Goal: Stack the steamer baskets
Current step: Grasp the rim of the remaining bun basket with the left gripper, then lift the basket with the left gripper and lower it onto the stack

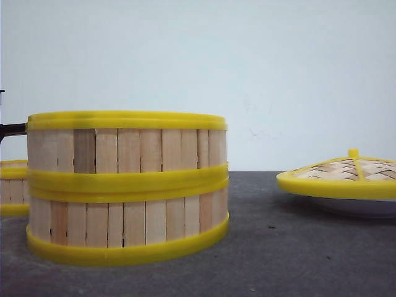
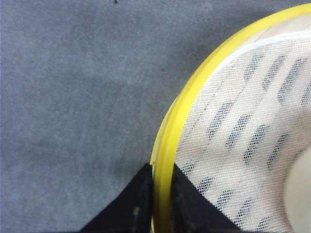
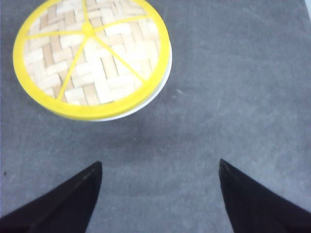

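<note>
two steamer baskets (image 1: 127,185) stacked, left gripper (image 2: 162,194) pinching a basket (image 1: 12,185) rim, right gripper (image 3: 158,194) wide open holding nothing

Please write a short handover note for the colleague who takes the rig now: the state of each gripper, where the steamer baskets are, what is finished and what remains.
Left gripper: shut on the yellow rim of a steamer basket, one finger inside and one outside.
Right gripper: open, holding nothing, above the bare grey table.
Two baskets are already stacked at front left. The third basket stands behind them at the left edge, on the table.
The woven lid rests on the white plate at right.
Left: put the third basket on the stack. Which basket the left gripper holds cannot be told.
</note>
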{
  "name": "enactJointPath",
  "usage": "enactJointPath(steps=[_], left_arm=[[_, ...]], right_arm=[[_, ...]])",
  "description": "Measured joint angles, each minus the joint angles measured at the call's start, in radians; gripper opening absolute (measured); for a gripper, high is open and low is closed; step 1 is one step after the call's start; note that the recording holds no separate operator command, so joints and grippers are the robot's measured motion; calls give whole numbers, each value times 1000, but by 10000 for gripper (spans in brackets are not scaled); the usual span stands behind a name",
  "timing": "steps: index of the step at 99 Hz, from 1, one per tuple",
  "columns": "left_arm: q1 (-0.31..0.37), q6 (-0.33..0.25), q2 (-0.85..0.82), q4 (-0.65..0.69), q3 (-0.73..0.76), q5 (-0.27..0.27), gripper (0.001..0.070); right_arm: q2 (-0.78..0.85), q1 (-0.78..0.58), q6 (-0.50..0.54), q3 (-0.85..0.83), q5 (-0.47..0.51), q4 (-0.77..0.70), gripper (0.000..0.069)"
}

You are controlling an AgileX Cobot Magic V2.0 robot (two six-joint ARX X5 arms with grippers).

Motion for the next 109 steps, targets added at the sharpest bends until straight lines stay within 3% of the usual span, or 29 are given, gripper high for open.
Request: enactJointPath(steps=[20, 52, 74, 83, 109], left_arm=[[11, 19, 7, -76, 60, 31, 22], [23, 59, -43, -259, 300, 57, 22], [20, 64, -134, -446, 462, 166, 22], [10, 74, -160, -521, 483, 192, 22], [-61, 137, -222, -706, 482, 194, 22]], right_arm=[[-25, 0, 6, 0, 0, -3, 471], [-23, 0, 11, 0, -9, 0, 471], [-23, 0, 13, 0, -31, 20, 471], [-23, 0, 13, 0, -31, 21, 471], [-23, 0, 13, 0, -32, 21, 471]])
